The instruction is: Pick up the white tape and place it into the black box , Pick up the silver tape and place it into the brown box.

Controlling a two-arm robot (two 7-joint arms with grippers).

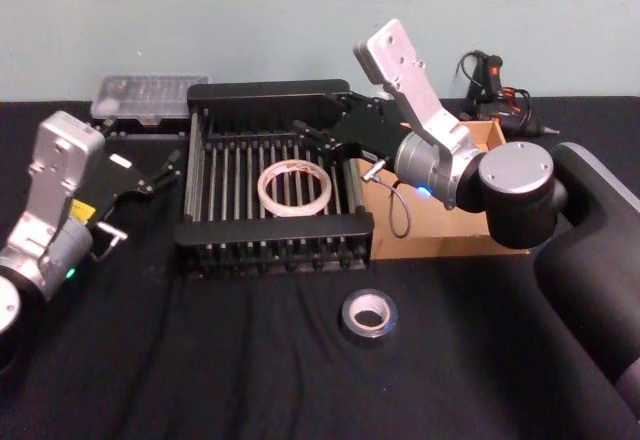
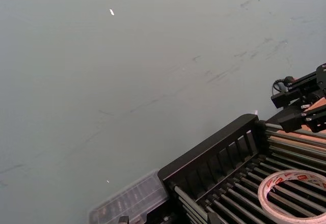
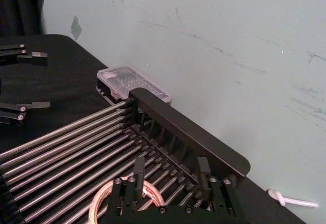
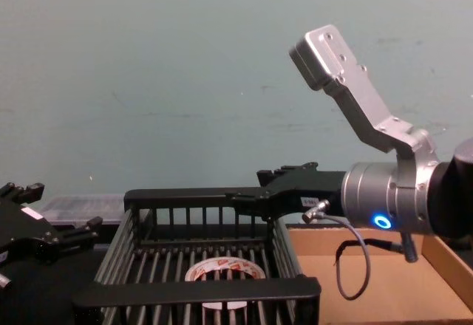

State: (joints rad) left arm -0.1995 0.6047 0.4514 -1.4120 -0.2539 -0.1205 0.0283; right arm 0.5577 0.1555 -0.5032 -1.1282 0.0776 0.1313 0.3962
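White tape [image 1: 294,188] lying flat in the black box [image 1: 273,232]. Right claw [image 1: 312,136] hanging over the box's far side, fingers apart, empty. Silver tape [image 1: 369,314] waiting flat on the desk [image 1: 200,360]: probably light, stiff, slick; best pinched across the rim wall through the centre hole. Left claw [image 1: 168,172] parked apart beside the box.

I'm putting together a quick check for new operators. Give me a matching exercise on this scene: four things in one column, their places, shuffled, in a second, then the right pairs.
Things:
1. white tape
2. silver tape
3. right hand
4. left hand

Places:
A. on the black cloth in front of the black box
B. beside the black box's left wall, over the cloth
C. flat on the black box's slatted floor
D. open above the back of the black box, with the brown box to its right

Pairs: 1-C, 2-A, 3-D, 4-B
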